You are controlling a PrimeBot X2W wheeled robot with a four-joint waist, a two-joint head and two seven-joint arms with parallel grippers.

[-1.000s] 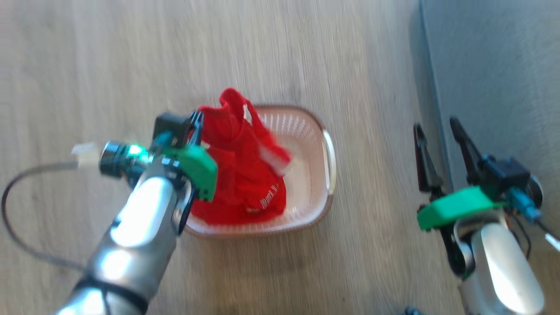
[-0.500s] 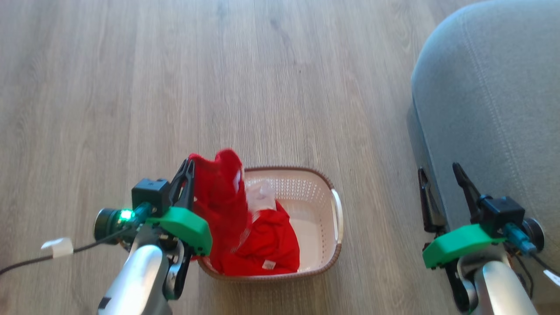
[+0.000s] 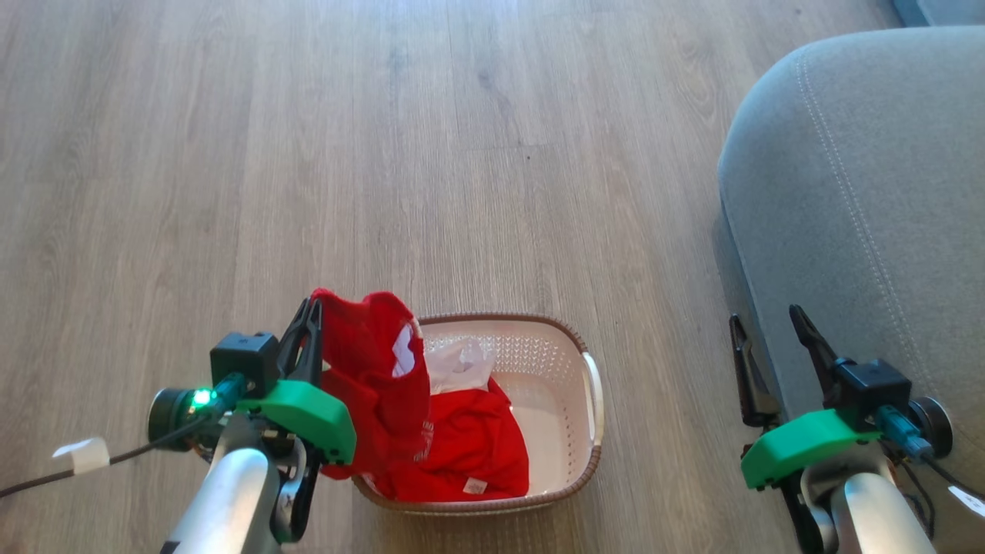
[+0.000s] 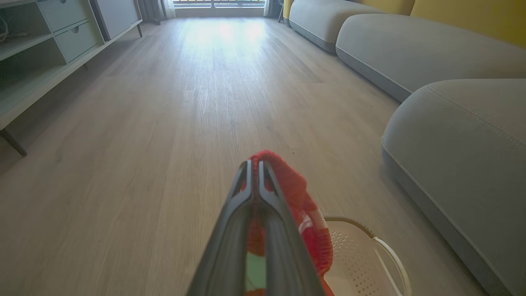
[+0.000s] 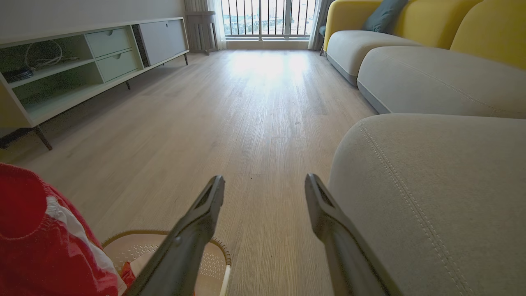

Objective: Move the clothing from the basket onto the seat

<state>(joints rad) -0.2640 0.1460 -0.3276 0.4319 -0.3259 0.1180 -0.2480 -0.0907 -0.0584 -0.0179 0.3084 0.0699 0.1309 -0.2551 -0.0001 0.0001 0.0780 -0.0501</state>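
My left gripper (image 3: 312,308) is shut on a red garment (image 3: 377,362) with white trim, which hangs from its tips over the left end of the cream basket (image 3: 589,400). In the left wrist view the jaws (image 4: 254,164) pinch that red fabric (image 4: 298,191) above the basket (image 4: 370,259). A second red garment (image 3: 473,450) and a small white cloth (image 3: 462,360) lie inside the basket. The grey seat (image 3: 862,192) fills the right side. My right gripper (image 3: 766,319) stands open beside the seat's edge with nothing between its fingers; its wrist view shows its jaws (image 5: 265,179) spread next to the seat (image 5: 431,185).
The basket stands on a wood floor (image 3: 385,154). A black cable (image 3: 46,477) trails from my left wrist at lower left. Farther off, a low media cabinet (image 5: 74,65) lines the left wall and more grey and yellow sofa sections (image 5: 419,74) lie beyond the seat.
The head camera has tilted, so the whole picture shifted. My left gripper has kept its hold and raised the red garment higher out of the basket. The right gripper stays open.
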